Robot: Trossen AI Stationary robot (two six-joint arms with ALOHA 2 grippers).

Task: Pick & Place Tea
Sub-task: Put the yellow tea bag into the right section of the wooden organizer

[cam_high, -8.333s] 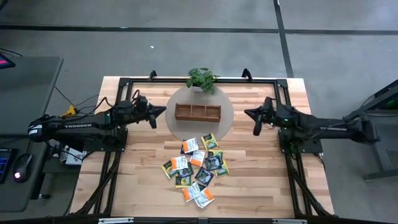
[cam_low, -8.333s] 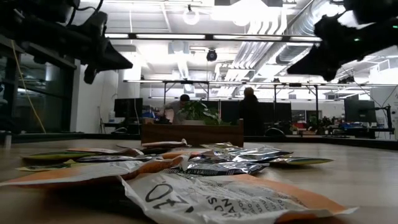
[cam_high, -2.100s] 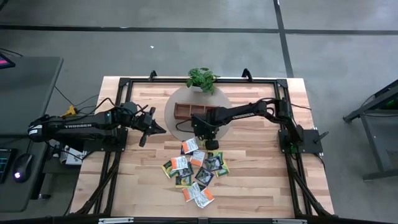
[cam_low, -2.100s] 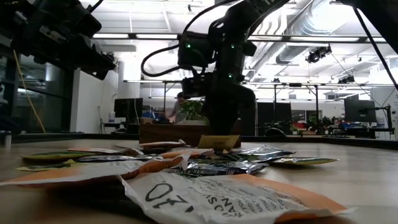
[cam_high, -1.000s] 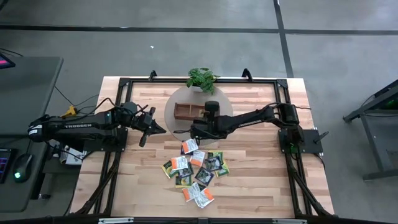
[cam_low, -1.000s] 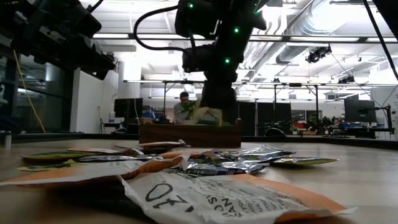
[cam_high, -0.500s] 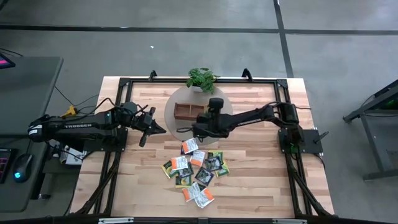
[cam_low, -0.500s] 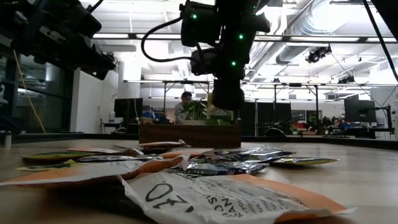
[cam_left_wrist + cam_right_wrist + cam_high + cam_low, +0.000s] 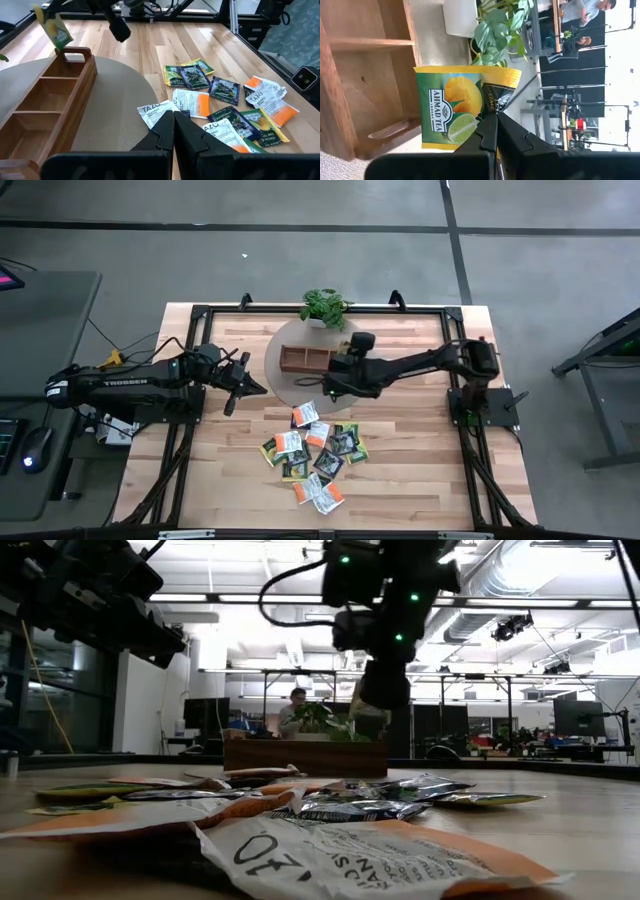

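Right end effector shifted over wooden tray, pinching flat yellow-green sachet; left end effector clenched.

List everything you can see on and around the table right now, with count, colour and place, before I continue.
Held sachet: one, yellow-green, over the tray's right end.
Loose tea sachets: about eleven, orange, yellow-green, dark, white; piled in front of the tray.
Wooden tray: one, brown, three compartments, on the mat.
Round mat: one, grey, table centre.
Potted plant: one, green, behind the tray.
People: dark figures, room behind.
Left gripper: shut, left of the mat.
Right gripper: shut on the held sachet.
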